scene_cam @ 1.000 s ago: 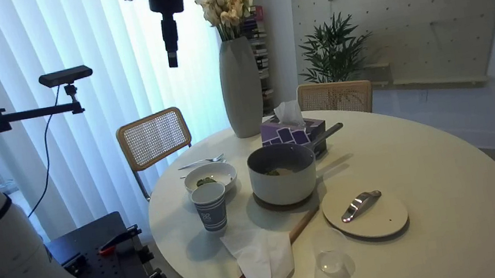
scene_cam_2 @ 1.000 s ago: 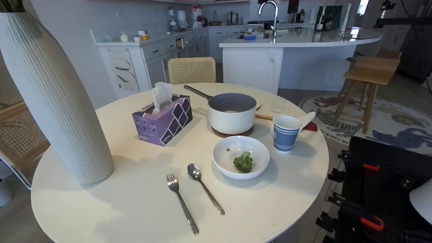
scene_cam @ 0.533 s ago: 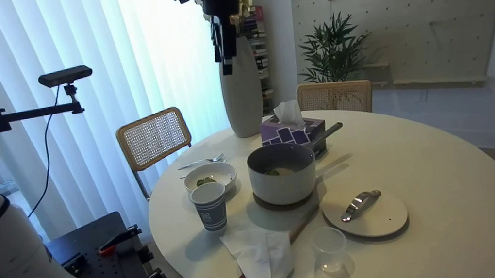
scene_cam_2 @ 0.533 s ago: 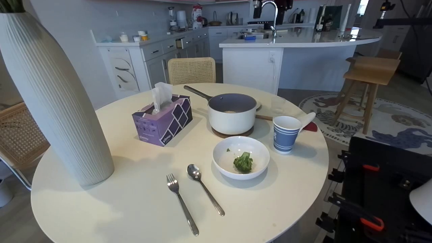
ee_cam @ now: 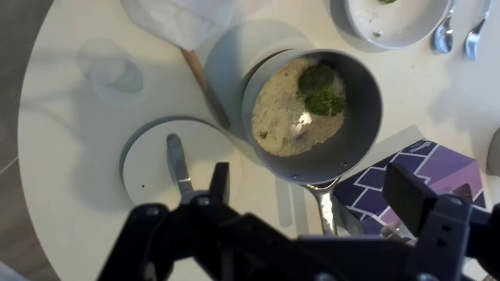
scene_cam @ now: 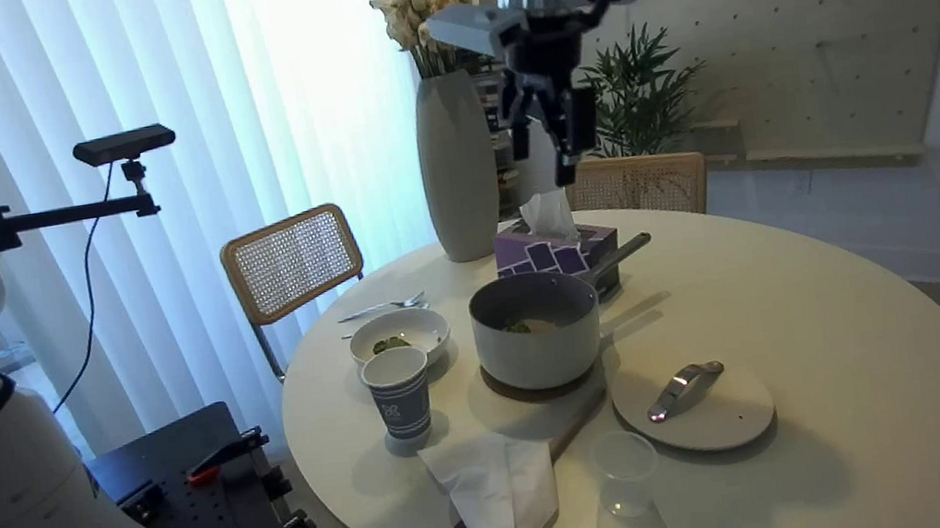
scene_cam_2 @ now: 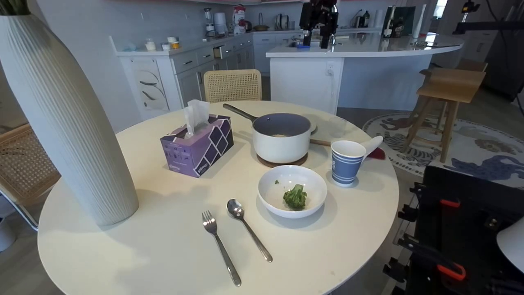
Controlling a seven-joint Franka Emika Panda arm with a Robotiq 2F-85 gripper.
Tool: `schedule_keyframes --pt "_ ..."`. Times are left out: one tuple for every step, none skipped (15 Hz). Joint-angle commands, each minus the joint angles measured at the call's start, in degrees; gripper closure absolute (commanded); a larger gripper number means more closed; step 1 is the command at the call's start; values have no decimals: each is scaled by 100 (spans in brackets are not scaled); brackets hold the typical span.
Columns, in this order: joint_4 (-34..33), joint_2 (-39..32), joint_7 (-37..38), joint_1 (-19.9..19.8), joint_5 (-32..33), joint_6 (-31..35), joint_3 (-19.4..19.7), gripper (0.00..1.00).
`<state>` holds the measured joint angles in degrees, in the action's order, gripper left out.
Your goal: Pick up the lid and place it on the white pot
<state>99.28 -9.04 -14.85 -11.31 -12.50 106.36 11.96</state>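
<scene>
The lid [scene_cam: 730, 411] lies flat on the table beside the white pot, its shiny metal strap handle [scene_cam: 677, 392] facing up. In the wrist view the lid [ee_cam: 146, 168] is left of the pot, partly behind a finger. In an exterior view only a sliver of the lid [scene_cam_2: 313, 125] shows behind the pot. The white pot [scene_cam: 539, 349] stands uncovered on a brown round mat with food inside; it also shows in an exterior view [scene_cam_2: 281, 146] and the wrist view [ee_cam: 361, 113]. My gripper [scene_cam: 544, 155] is open and empty, high above the table; both fingers show in the wrist view [ee_cam: 306, 171].
A purple tissue box [scene_cam: 556, 244] stands by the pot's handle [scene_cam: 622, 254]. A tall vase [scene_cam: 460, 168] stands behind. A clear cup [scene_cam: 625, 474], a napkin [scene_cam: 500, 492] over a red-ended utensil, a paper cup [scene_cam: 401, 395] and a bowl [scene_cam_2: 292, 190] are near the pot.
My gripper has moved right and down in an exterior view, and it has turned so both fingers show apart. It has also come lower into an exterior view. The lid and pot have not moved.
</scene>
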Motion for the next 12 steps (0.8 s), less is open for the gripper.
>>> schedule_keyframes --pt "-811 -995 -820 -404 -69 569 -21 0" --pt "-985 -1246 -1042 -560 -127 769 -60 0" --pt "-1155 -1466 -1211 -706 -190 938 -109 0" --pt "-1281 -1678 -1379 -861 -306 1218 -175 0" --pt "-1394 -1872 -1510 -994 -407 1485 -255 0" --pt "-1515 -2075 -1623 -1132 -526 1694 -354 0" --pt "-1633 -2252 -1718 -1254 -604 1860 -460 0" --pt "-1727 -2407 -1807 -1363 -666 1987 -570 0" --pt "-1785 -2534 -1881 -1442 -684 2107 -669 0" --pt "-1846 -2665 -1939 -1510 -674 2194 -762 0" --pt "-1865 -2759 -2012 -1552 -641 2277 -842 0" --pt "-1897 -2851 -2047 -1588 -614 2341 -912 0"
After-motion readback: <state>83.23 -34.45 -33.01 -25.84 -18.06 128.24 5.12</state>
